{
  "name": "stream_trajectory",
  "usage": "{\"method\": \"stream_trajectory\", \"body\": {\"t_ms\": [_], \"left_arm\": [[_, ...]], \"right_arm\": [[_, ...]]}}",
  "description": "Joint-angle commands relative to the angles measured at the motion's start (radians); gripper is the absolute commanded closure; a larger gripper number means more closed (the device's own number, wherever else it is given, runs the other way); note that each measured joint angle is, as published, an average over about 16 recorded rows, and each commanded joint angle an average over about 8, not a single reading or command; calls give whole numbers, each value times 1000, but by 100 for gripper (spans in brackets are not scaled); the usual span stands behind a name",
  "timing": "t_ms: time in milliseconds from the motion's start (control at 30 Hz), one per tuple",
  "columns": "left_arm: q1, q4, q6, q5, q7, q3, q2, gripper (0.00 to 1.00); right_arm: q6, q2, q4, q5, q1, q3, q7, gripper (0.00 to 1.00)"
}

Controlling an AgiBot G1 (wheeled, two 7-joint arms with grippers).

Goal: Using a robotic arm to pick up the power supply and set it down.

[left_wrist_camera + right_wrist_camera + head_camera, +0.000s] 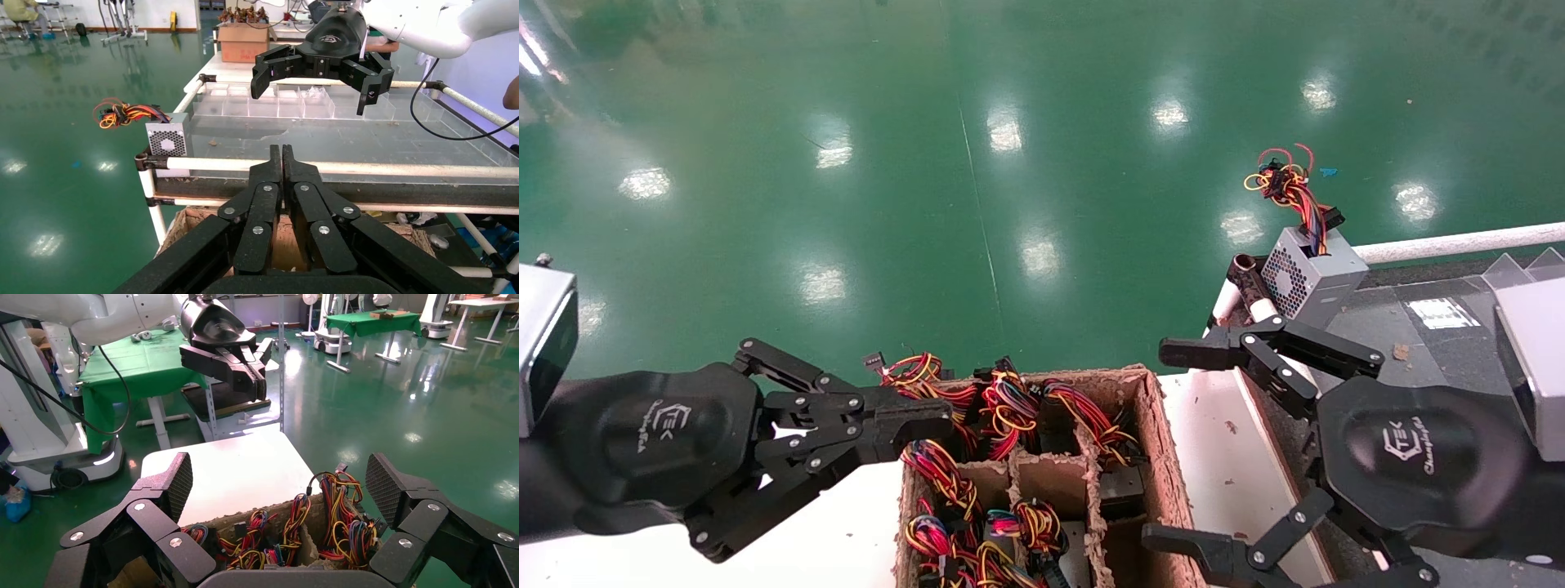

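Currently the right gripper (1173, 445) hangs with its jaws spread wide and nothing between them, over the right edge of the cardboard crate (1156, 457) and the white table (1222, 457) beside it. One black finger (1214, 351) reaches forward, the other (1197, 547) lies nearer the robot; from the right wrist view the ribbed pads (177, 484) stand well apart above the crate's wire bundles (336, 520).

Power supply (1307, 273): grey box with perforated vent face, upright at the corner of the dark bench (1418, 343), ahead of the right gripper and just beyond its forward finger, not touching it. Its wire bundle (1287, 188) of red, yellow, orange and blue rises from the top. A white pipe rail (1459, 242) runs past the box. From the left wrist view the same box (166, 141) sits at the bench corner with wires trailing sideways.

Left gripper (928, 425): fingers pressed together, holding nothing visible, tips at the far-left corner of the crate just touching or just above the coloured wires there; cannot tell which. Left wrist view confirms the two fingers (266, 202) meet along their length.

Crate holds several more wired units in cardboard dividers, below and between both grippers.
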Motion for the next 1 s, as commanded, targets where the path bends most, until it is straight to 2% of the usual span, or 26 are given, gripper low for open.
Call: {"method": "stream_trajectory", "body": {"t_ms": [33,167,500,700,867,1000], "left_arm": [[0,0,0,0,0,0,0,48],[0,0,0,0,0,0,0,0],[0,0,0,0,0,0,0,0],[0,0,0,0,0,0,0,0],[0,0,0,0,0,0,0,0],[0,0,0,0,0,0,0,0]], "right_arm": [[0,0,0,0,0,0,0,0],[0,0,0,0,0,0,0,0],[1,0,-1,-2,-1,0,0,0],[29,0,-6,-30,-5,-4,-8,0],[81,-5,-9,-96,-5,-25,0,0],[144,-27,-11,-199,10,-67,29,0]]}}
